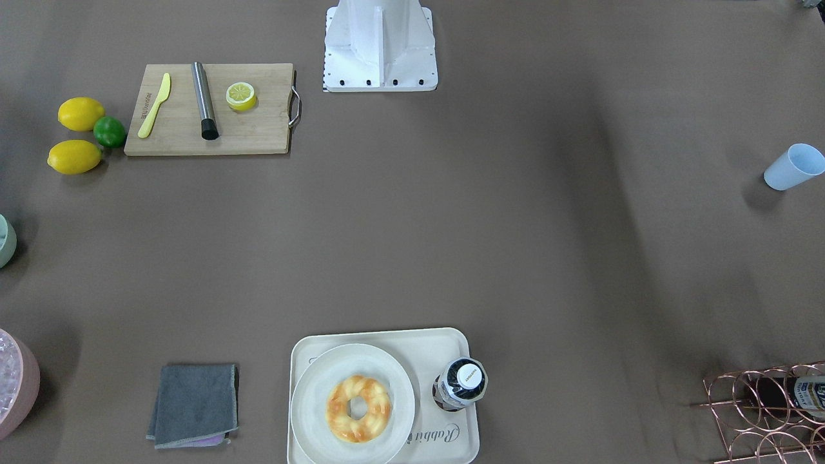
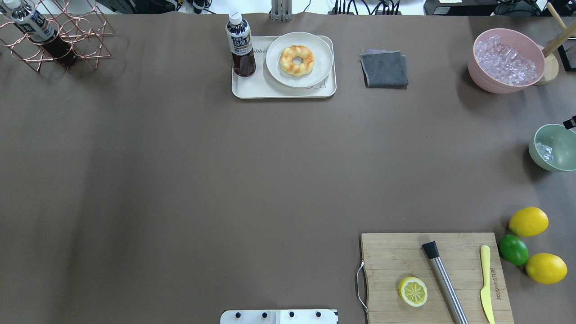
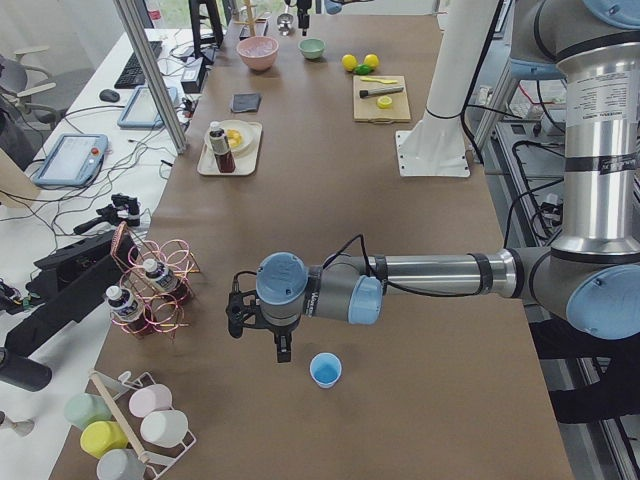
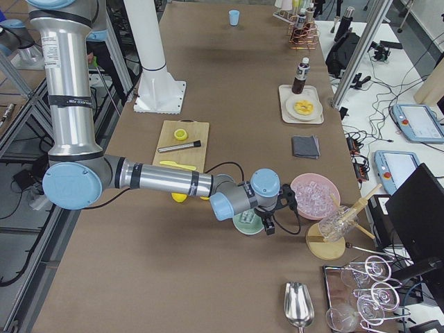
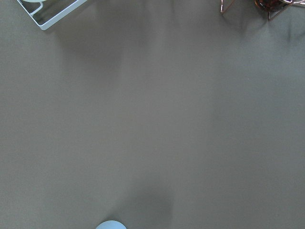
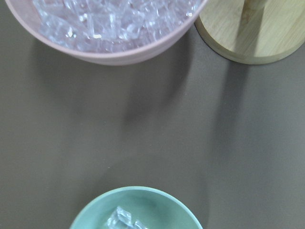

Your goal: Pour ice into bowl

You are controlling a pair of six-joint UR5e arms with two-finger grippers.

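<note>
The pale mint-green bowl (image 2: 555, 148) stands near the table's right end and shows at the bottom of the right wrist view (image 6: 136, 210). A few clear cubes of ice (image 2: 544, 152) lie inside it (image 6: 121, 219). My right gripper (image 4: 281, 208) hovers over the gap between the bowl (image 4: 248, 223) and the pink tub; I cannot tell its state. A light blue cup (image 3: 325, 369) stands upright at the other end of the table. My left gripper (image 3: 240, 316) hangs beside the cup, apart from it; I cannot tell if it is open.
The pink tub (image 2: 508, 60) of ice sits beyond the bowl beside a round wooden stand (image 6: 250, 36). A cutting board (image 2: 434, 276) with a knife, a metal rod and half a lemon, whole citrus (image 2: 528, 221), a grey cloth (image 2: 384, 67), a doughnut tray (image 2: 283, 90) and a copper bottle rack (image 2: 58, 38) are spread around.
</note>
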